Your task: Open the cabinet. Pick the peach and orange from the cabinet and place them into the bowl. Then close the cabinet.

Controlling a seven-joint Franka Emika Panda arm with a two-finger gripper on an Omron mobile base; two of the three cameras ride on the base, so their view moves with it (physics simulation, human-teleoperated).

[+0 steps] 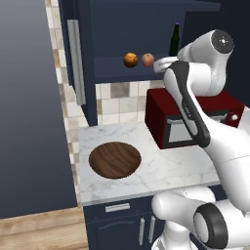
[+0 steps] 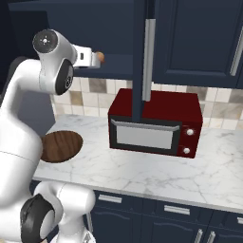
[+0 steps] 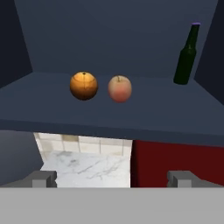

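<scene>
Reaching up toward the big dark blue wall cabinet (image 1: 83,58) with its doors swung open, the white arm's two-finger claw (image 3: 111,177) hangs just in front of the shelf, its two fingers spread wide apart with nothing between them. On the shelf sit the small round orange-brown orange (image 3: 83,85) and the small round reddish-pink peach (image 3: 120,89), just beside each other, with a tall dark green glass bottle (image 3: 187,54) well apart in the back corner. Down on the white marble counter (image 1: 161,171) waits the wide flat brown wooden bowl (image 1: 114,159), with nothing in it, near the dark red microwave (image 2: 154,124). Both fruits look light and smooth, and round things like to roll. I think the peach is softer and could bruise, so a gentle pinch across its fat middle seems best, not too hard
</scene>
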